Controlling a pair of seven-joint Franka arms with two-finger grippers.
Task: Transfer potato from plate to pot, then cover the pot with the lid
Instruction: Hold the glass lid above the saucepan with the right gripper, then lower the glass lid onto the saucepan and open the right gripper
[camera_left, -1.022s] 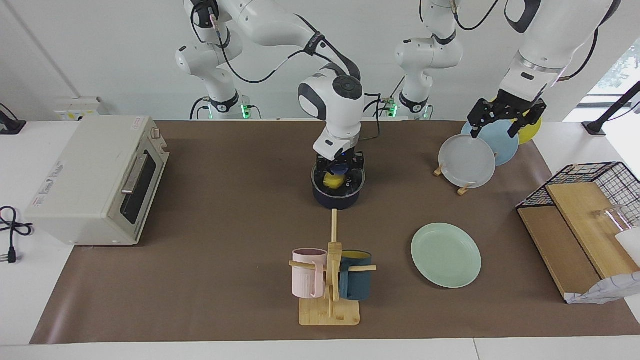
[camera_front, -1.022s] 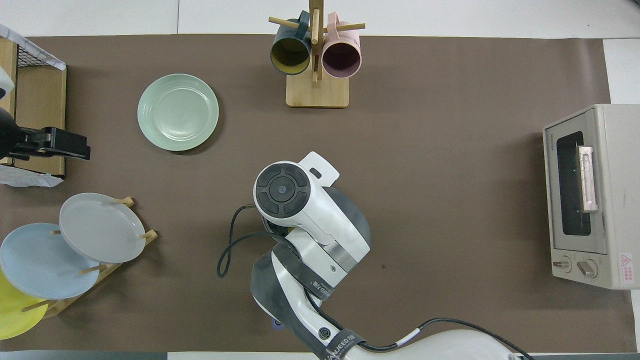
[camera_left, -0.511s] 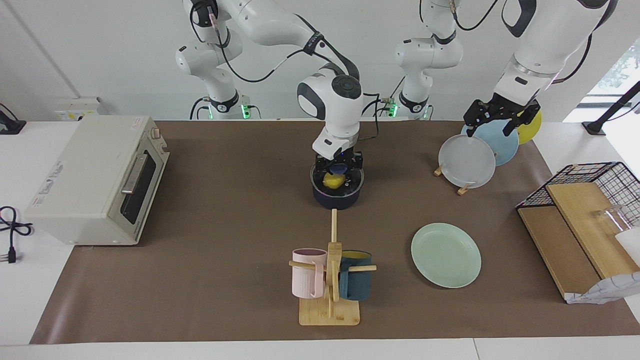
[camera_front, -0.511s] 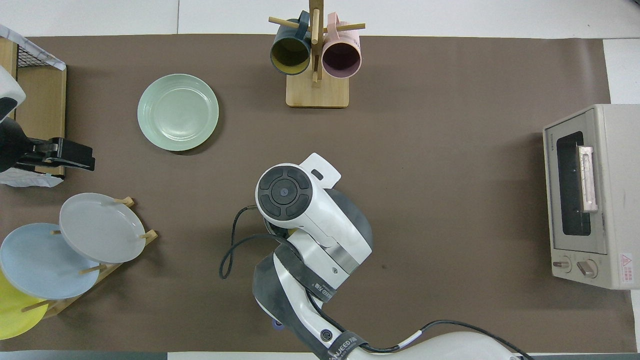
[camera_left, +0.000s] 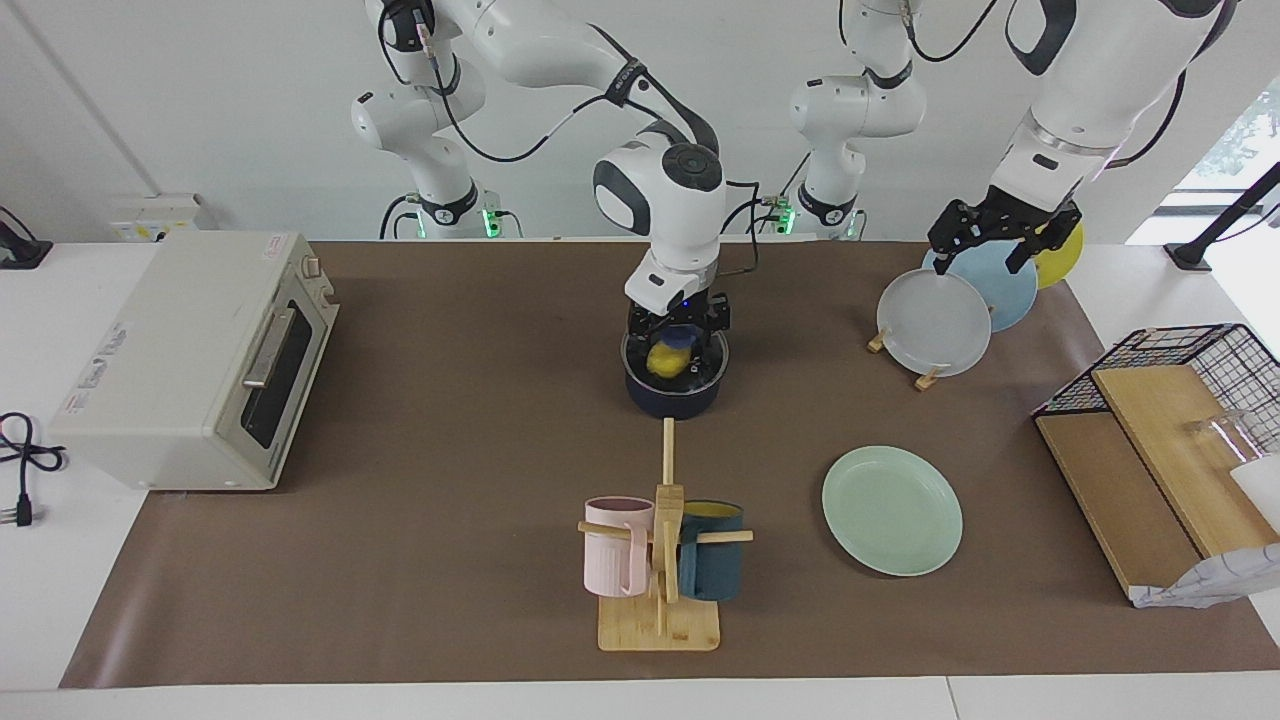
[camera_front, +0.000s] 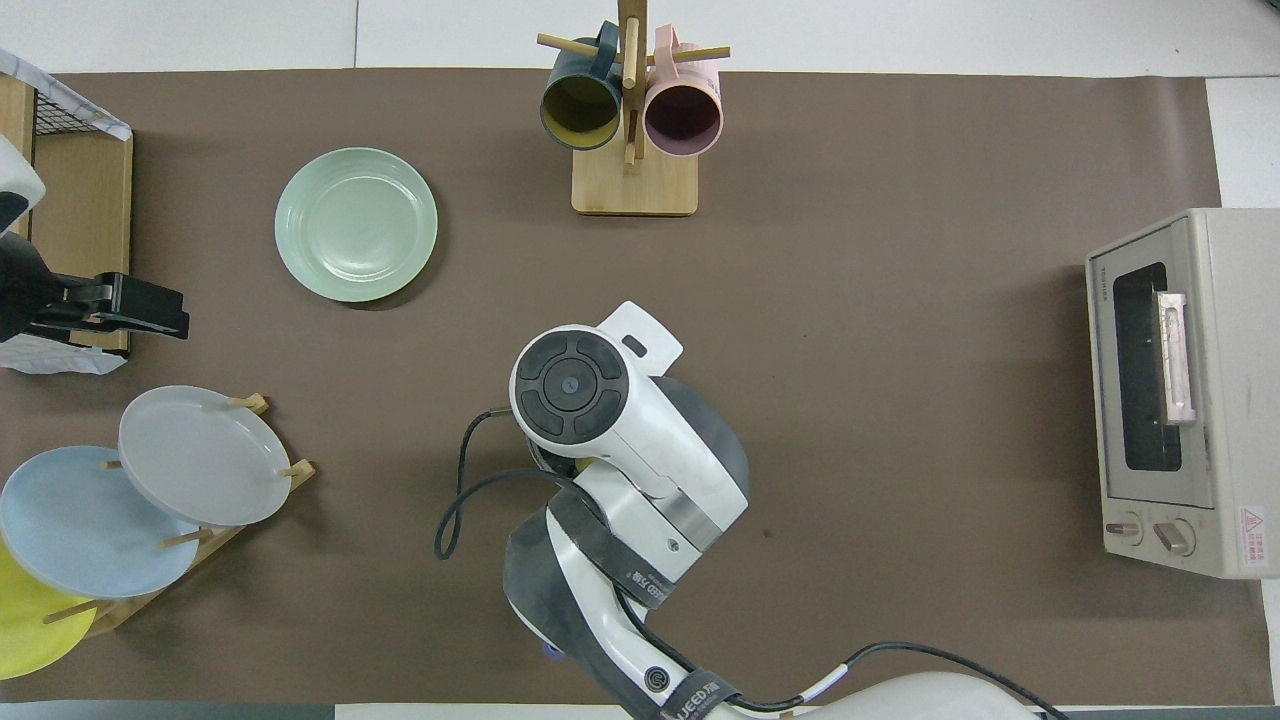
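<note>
The dark blue pot (camera_left: 672, 400) stands mid-table, nearer to the robots than the mug stand. The glass lid (camera_left: 703, 366) lies on it, and the yellow potato (camera_left: 665, 358) shows through the glass. My right gripper (camera_left: 679, 330) hangs just above the lid's blue knob, open. In the overhead view the right arm's wrist covers the pot, and only a dark edge of the pot (camera_front: 730, 440) shows. The mint-green plate (camera_left: 892, 510) (camera_front: 356, 224) lies bare toward the left arm's end. My left gripper (camera_left: 985, 245) (camera_front: 170, 312) waits open over the plate rack.
A wooden mug stand (camera_left: 660, 560) with a pink and a teal mug stands farther from the robots than the pot. A rack with grey, blue and yellow plates (camera_left: 935, 322) and a wire basket (camera_left: 1190, 400) are at the left arm's end. A toaster oven (camera_left: 190, 360) is at the right arm's end.
The right gripper has let go of the lid's knob and risen slightly, leaving the lid on the pot. The left gripper has stayed over the plate rack.
</note>
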